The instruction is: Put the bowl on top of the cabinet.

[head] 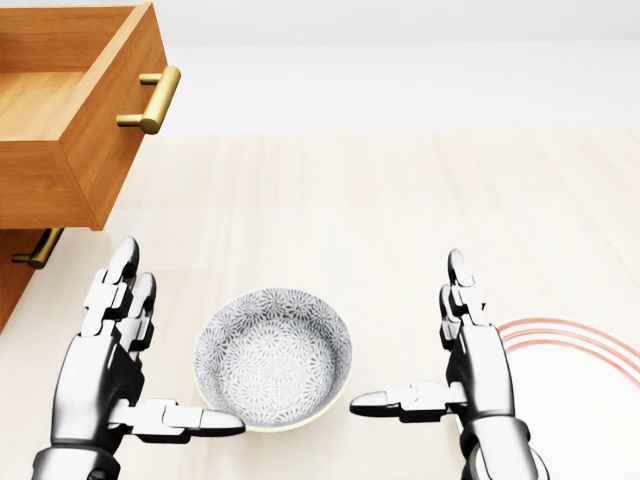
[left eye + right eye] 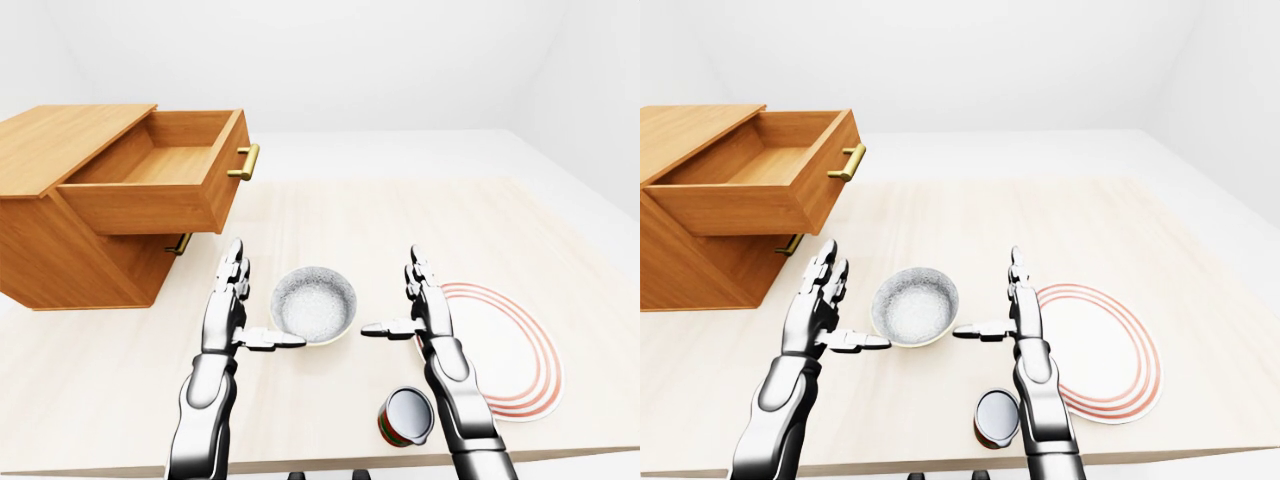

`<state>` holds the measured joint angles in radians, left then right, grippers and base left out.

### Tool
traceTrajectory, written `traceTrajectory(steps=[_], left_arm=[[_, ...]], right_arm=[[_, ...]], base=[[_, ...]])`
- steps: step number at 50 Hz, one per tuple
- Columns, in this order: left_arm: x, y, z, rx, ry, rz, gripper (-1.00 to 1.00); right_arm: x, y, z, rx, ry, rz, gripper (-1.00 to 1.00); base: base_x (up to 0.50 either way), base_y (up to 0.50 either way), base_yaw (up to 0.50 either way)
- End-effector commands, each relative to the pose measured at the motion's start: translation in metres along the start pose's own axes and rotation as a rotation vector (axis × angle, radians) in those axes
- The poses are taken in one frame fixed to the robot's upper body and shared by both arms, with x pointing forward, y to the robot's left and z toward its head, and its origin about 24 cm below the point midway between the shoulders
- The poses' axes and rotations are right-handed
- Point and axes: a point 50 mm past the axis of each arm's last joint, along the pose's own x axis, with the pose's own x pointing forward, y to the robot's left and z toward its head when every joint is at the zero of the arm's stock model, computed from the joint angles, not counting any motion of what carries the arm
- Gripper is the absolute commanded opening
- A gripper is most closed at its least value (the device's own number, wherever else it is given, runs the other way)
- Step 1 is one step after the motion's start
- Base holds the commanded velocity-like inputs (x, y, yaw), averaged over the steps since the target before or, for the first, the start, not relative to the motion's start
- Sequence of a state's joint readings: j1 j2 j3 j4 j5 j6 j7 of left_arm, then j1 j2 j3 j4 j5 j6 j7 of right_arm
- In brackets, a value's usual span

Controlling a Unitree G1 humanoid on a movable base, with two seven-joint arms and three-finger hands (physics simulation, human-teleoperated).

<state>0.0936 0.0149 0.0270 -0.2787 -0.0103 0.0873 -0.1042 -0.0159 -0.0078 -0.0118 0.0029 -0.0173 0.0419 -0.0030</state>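
A patterned grey-white bowl (image 1: pixel 273 358) sits upright on the pale wooden table (image 1: pixel 360 220), low in the head view. My left hand (image 1: pixel 145 370) stands open just left of it, thumb reaching under the bowl's lower left rim. My right hand (image 1: pixel 440 355) is open on the bowl's right, thumb pointing at the rim with a small gap. Neither hand holds the bowl. The wooden cabinet (image 2: pixel 50 140) stands at upper left of the left-eye view, its top drawer (image 2: pixel 160 180) pulled out and empty.
A white plate with red rings (image 2: pixel 505 345) lies right of my right hand. A red-and-green cup (image 2: pixel 406 416) stands near the table's bottom edge beside my right forearm. Brass handles (image 2: pixel 245 162) stick out from the drawers.
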Motion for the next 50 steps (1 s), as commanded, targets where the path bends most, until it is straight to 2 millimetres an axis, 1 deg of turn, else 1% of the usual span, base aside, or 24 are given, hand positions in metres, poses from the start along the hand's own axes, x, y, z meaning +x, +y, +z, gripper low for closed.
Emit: traceTrajectory(steps=[1, 5, 10, 12, 15, 18, 21, 23, 27, 30, 35, 37, 42, 47, 50], left_arm=[[-0.002, 0.0, 0.001, 0.001, -0.001, -0.001, 1.0], [-0.003, -0.001, 0.0, 0.004, 0.001, -0.005, 1.0], [-0.004, 0.0, 0.007, 0.011, -0.026, -0.004, 1.0], [-0.005, -0.001, 0.008, 0.044, -0.03, -0.004, 1.0], [-0.007, -0.005, 0.017, 0.039, -0.066, -0.016, 1.0], [-0.008, -0.008, 0.021, 0.08, -0.087, -0.023, 1.0], [-0.011, -0.017, 0.028, 0.169, -0.135, -0.043, 1.0], [-0.014, -0.022, 0.029, 0.191, -0.162, -0.069, 1.0], [-0.016, -0.03, 0.023, 0.253, -0.184, -0.083, 1.0], [-0.019, -0.034, 0.019, 0.268, -0.169, -0.096, 1.0], [-0.026, -0.043, 0.008, 0.359, -0.128, -0.103, 1.0], [-0.03, -0.046, 0.007, 0.359, -0.127, -0.111, 1.0], [-0.033, -0.05, 0.003, 0.409, -0.12, -0.093, 1.0], [-0.034, -0.054, -0.009, 0.515, -0.101, -0.069, 1.0], [-0.035, -0.053, -0.011, 0.569, -0.106, -0.039, 1.0]], right_arm=[[-0.002, -0.001, -0.001, 0.001, 0.001, -0.003, 1.0], [-0.003, -0.001, 0.001, -0.001, -0.008, -0.006, 1.0], [-0.003, -0.002, 0.001, 0.005, -0.012, -0.015, 1.0], [-0.003, -0.002, 0.001, 0.004, -0.012, -0.015, 1.0], [-0.003, -0.002, 0.0, 0.006, -0.01, -0.015, 1.0], [-0.002, -0.001, 0.0, 0.003, -0.008, -0.013, 1.0], [-0.002, -0.001, 0.0, 0.004, -0.009, -0.013, 1.0], [-0.002, -0.001, -0.001, 0.004, -0.008, -0.012, 1.0], [-0.003, -0.001, -0.001, 0.003, -0.009, -0.012, 1.0], [-0.003, 0.0, 0.0, 0.003, -0.009, -0.01, 1.0], [-0.001, 0.001, -0.002, 0.001, -0.005, -0.007, 1.0], [-0.001, 0.001, -0.002, 0.002, -0.004, -0.007, 1.0], [0.0, 0.003, -0.002, 0.001, -0.002, -0.002, 1.0], [0.0, 0.003, -0.003, 0.0, 0.0, 0.001, 1.0], [0.0, 0.003, -0.002, 0.001, -0.001, 0.0, 1.0]], base=[[0.5, 0.0, 0.0], [0.5, 0.0, 0.0], [0.0, 0.0, 0.0], [0.0, 0.0, 0.0], [0.0, 0.0, 0.0], [0.0, 0.0, 0.0], [0.0, 0.0, 0.0], [0.0, 0.0, 0.0], [0.0, 0.0, 0.0], [0.0, 0.0, 0.0], [0.0, 0.0, 0.0], [0.0, 0.0, 0.0], [0.0, 0.0, 0.0], [0.0, 0.0, 0.0], [0.0, 0.0, 0.0]])
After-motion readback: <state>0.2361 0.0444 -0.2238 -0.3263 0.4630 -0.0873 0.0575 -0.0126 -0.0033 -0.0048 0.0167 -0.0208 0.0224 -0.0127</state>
